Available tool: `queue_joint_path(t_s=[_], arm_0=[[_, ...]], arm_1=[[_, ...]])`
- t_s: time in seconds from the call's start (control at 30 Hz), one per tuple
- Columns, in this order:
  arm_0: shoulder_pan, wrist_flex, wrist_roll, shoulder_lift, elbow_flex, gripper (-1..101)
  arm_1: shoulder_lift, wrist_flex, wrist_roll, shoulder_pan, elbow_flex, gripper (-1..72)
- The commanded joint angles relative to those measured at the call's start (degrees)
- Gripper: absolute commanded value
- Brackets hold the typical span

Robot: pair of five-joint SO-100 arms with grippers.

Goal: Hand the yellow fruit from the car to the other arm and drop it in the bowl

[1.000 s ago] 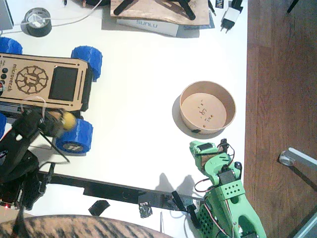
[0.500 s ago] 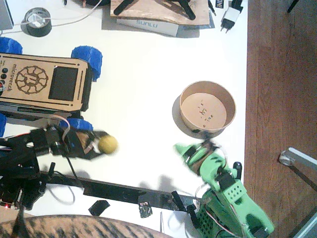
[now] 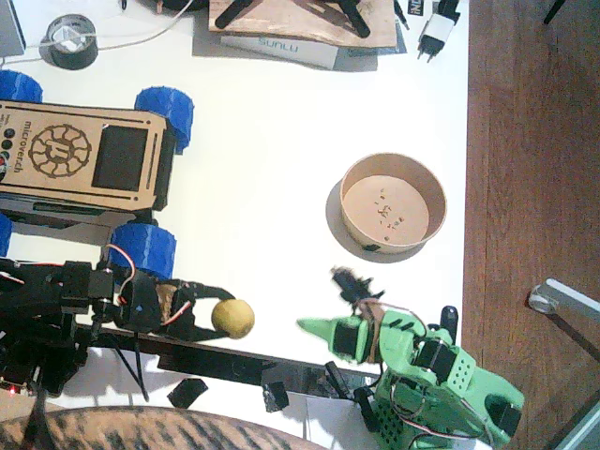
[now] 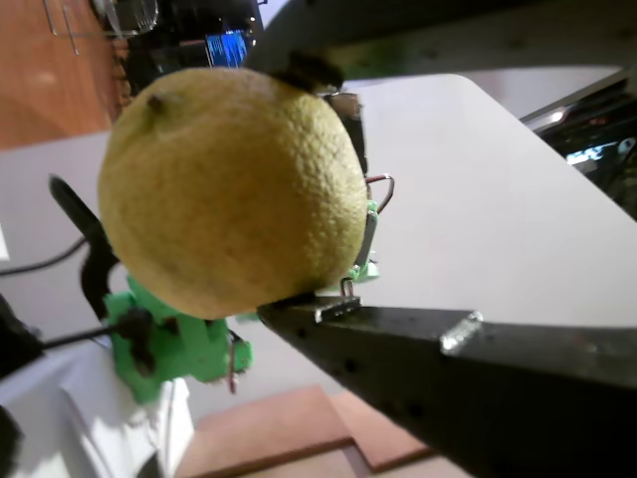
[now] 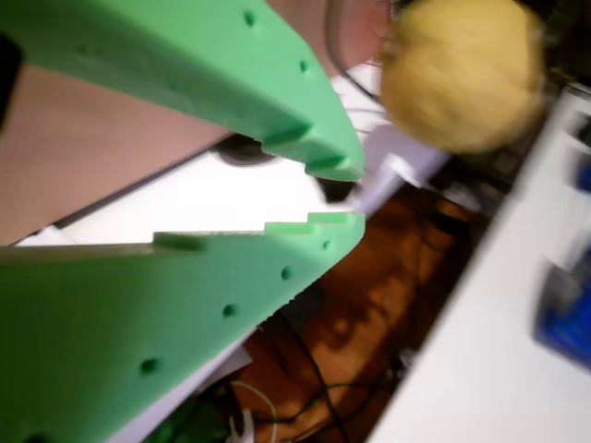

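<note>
The black left arm [image 3: 56, 300] lies low and stretches to the right, its gripper [image 3: 220, 317] closed around the yellow fruit [image 3: 232, 318]. The green right arm [image 3: 441, 375] points left, its gripper [image 3: 323, 300] with jaws spread apart, near but not touching.

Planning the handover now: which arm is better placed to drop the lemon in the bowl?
The right arm. Its green pincer is open, facing the lemon, and its base sits just below the paper bowl. The left pincer holds the lemon farther from the bowl.
</note>
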Motion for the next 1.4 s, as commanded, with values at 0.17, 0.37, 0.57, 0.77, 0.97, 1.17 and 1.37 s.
queue_joint_path(t_s=[0.17,0.37,0.57,0.77,0.97,1.17,1.37], arm_0=[[0.88,-5.19,-0.88,-1.23,-0.70,0],[0.88,-5.54,-0.97,-1.85,-0.70,0],[0.88,-5.63,-0.97,-2.81,-0.70,0],[0.88,-5.63,-0.97,-4.04,-0.70,0],[0.88,-5.63,-0.97,-3.52,-0.70,0],[0.44,-5.54,-0.97,-2.99,-0.70,0],[0.53,-5.36,-0.97,-3.25,-0.70,0]], arm_1=[[-5.54,-5.80,-2.37,-10.55,-2.64,10.0],[-15.82,-10.20,6.86,-10.37,-5.01,28.1],[-24.08,-14.68,11.60,-10.11,-7.47,33.4],[-28.56,-20.65,14.15,-7.21,-7.65,37.2],[-34.37,-25.84,14.68,-4.75,-8.96,37.0],[-40.52,-29.36,14.77,-4.04,-11.69,36.2],[-47.64,-30.06,18.54,-3.16,-14.15,37.3]])
